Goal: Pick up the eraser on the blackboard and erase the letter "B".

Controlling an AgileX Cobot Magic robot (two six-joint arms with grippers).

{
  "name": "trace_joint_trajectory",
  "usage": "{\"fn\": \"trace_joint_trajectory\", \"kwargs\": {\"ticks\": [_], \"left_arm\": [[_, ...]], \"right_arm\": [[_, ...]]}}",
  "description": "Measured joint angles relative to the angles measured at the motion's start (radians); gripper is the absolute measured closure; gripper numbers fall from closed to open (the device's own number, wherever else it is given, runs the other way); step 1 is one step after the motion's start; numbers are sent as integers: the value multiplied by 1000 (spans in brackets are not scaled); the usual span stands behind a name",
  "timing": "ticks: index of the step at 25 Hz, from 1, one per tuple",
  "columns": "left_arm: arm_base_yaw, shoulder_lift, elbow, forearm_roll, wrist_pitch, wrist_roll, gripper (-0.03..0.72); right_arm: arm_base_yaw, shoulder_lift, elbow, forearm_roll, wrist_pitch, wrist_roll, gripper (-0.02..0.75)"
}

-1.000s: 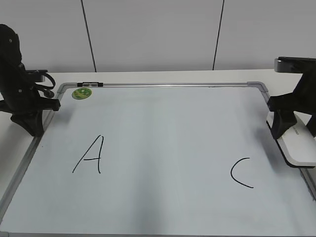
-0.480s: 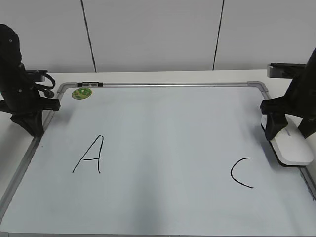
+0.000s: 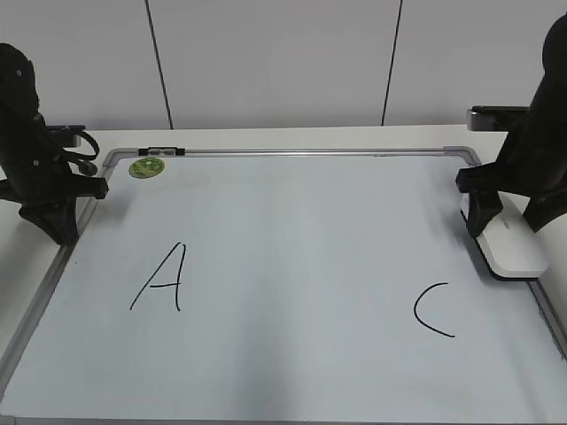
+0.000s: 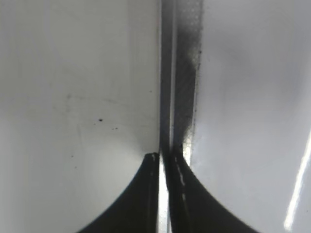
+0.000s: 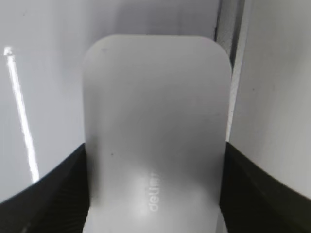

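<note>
Resting at approx 9 o'clock of the exterior view, the black left gripper [image 3: 53,199] sits over the left frame rail of the large white dry-erase blackboard w/ grey metal frame [image 3: 292,152]; in the left wrist view its two dark fingers [image 4: 141,194] are pressed nearly together w/ only a thin slit between, nothing held. Just right of it, at approx 10 o'clock on the board, a small round green magnet [image 3: 147,166] sits below a short black clip [image 3: 161,151] on the top rail. Lower, at approx 8 o'clock, is a handwritten black "A" [image 3: 162,278]. At approx 4 o'clock is a handwritten black "C" [image 3: 433,310]. No "B" is visible between them; centre of board reads blank. At approx 3 o'clock the black right gripper [image 3: 500,208] holds the white rounded-rectangular plastic eraser [image 3: 511,247], just over the right rail, above the "C". Right wrist view: dark fingers [image 5: 43,194] flank both long sides of the eraser [image 5: 155,136], touching it; faint grey print near the bottom.
</note>
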Motion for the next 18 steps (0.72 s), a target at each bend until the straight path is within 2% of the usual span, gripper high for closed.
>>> {"fn": "trace_joint_trajectory", "kwargs": {"ticks": [11, 18], "left_arm": [[0, 0, 0, 0, 0, 0, 672], [0, 0, 0, 0, 0, 0, 672]], "right_arm": [[0, 44, -8, -8, 20, 64, 198], [0, 48, -10, -24, 22, 80, 116]]}}
